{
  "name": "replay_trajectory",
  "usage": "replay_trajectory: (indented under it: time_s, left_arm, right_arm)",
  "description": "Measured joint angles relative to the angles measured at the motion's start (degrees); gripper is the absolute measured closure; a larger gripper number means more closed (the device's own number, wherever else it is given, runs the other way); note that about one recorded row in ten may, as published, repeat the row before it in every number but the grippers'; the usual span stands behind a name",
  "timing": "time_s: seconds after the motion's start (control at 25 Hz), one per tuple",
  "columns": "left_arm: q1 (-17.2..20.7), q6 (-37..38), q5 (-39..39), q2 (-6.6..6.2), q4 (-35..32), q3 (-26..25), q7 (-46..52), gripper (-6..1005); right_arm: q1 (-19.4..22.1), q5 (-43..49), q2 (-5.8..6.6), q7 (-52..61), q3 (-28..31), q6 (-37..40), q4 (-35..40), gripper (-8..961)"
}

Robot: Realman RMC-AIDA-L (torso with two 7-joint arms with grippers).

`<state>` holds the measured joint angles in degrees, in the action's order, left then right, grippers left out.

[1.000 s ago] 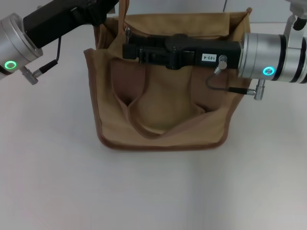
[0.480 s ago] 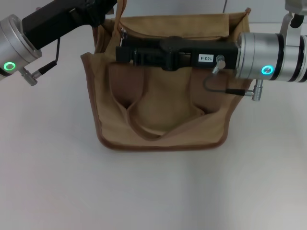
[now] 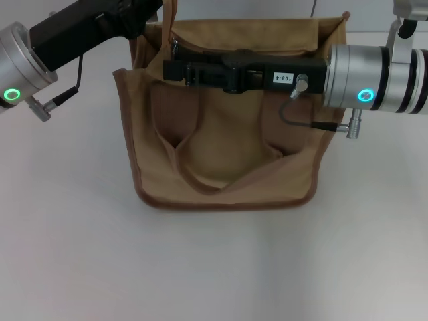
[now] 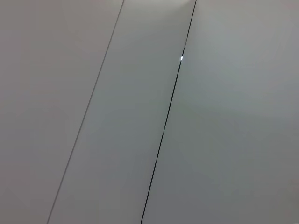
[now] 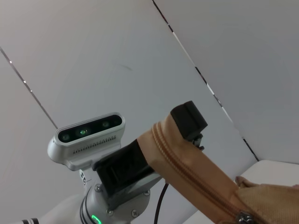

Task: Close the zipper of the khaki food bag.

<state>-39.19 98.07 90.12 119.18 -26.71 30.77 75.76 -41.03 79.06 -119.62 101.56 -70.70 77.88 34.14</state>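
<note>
The khaki food bag (image 3: 227, 154) stands upright on the table, its front handle (image 3: 200, 182) drooping down its face. My left gripper (image 3: 144, 15) comes from the far left and is shut on the bag's top left end; the right wrist view shows its black fingers (image 5: 189, 119) clamped on that end (image 5: 196, 172). The tan zipper (image 5: 187, 176) runs from there to the silver pull tab (image 5: 243, 217), which shows in the head view (image 3: 174, 45) too. My right gripper (image 3: 168, 69) reaches across the bag's top from the right, its tip beside the pull tab.
The white table (image 3: 214, 267) spreads in front of and to both sides of the bag. The left wrist view shows only pale wall panels (image 4: 140, 116). The left arm's wrist camera (image 5: 88, 133) faces the right wrist view.
My right gripper has moved a little left and towards the back along the bag's top. The pull tab and the bag's top left corner shifted with it. The left arm stayed put.
</note>
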Motion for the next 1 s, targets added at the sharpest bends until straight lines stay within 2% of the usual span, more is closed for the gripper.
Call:
replay_trajectory:
  time_s: [0.44, 0.52, 0.68, 1.0]
  left_arm:
    - [0.00, 0.12, -0.06, 0.00, 0.00, -0.11, -0.02, 983]
    - [-0.05, 0.11, -0.06, 0.00, 0.00, -0.10, -0.35, 983]
    - [-0.18, 0.02, -0.06, 0.00, 0.17, -0.09, -0.51, 983]
    - [-0.12, 0.01, -0.05, -0.02, 0.42, -0.31, -0.61, 984]
  right_arm:
    - [-0.38, 0.03, 0.09, 0.51, 0.39, -1.03, -0.80, 510]
    - [-1.01, 0.06, 0.16, 0.55, 0.16, 0.19, -1.07, 607]
    - [-1.87, 0.46, 0.19, 0.54, -0.16, 1.72, -1.09, 594]
    - [-1.85, 0.65, 0.30, 3.34, 0.02, -0.75, -0.96, 567]
